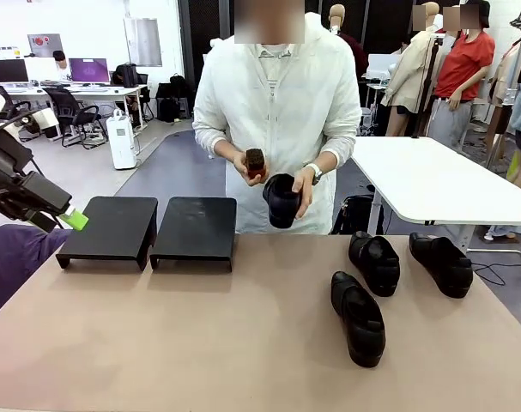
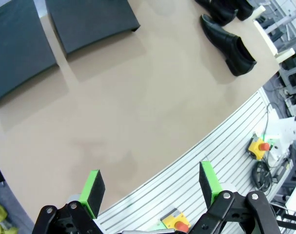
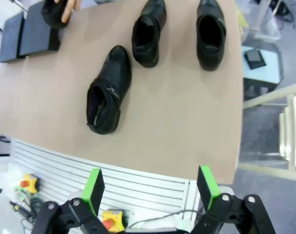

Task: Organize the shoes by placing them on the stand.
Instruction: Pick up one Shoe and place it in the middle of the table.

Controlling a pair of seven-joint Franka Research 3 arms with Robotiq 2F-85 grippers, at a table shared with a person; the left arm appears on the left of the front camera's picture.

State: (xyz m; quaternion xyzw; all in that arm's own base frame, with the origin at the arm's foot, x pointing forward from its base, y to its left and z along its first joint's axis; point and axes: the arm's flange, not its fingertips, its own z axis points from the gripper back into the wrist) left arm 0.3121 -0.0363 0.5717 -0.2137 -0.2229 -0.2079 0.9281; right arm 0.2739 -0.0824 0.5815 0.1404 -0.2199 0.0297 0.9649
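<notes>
Three glossy black shoes lie on the right half of the table: one nearest me point(image 1: 357, 316), one behind it point(image 1: 374, 262) and one far right point(image 1: 440, 263). The person at the far side holds another black shoe point(image 1: 281, 199) in one hand and a brown brush point(image 1: 255, 161) in the other. Two matte-black stand platforms point(image 1: 110, 227) point(image 1: 196, 227) sit side by side at the far left, their tops bare. My left gripper point(image 1: 71, 219) hovers high near the table's near edge, open point(image 2: 150, 187) and holding nothing. My right gripper point(image 3: 150, 187) is open above the table's near edge, with the shoes point(image 3: 107, 92) point(image 3: 148, 31) point(image 3: 210, 31) ahead.
The tan table point(image 1: 200, 343) has bare room across its middle and near side. A white table point(image 1: 432, 180) stands behind at the right. A ribbed metal base with a yellow emergency-stop box point(image 2: 259, 146) lies below the table's near edge.
</notes>
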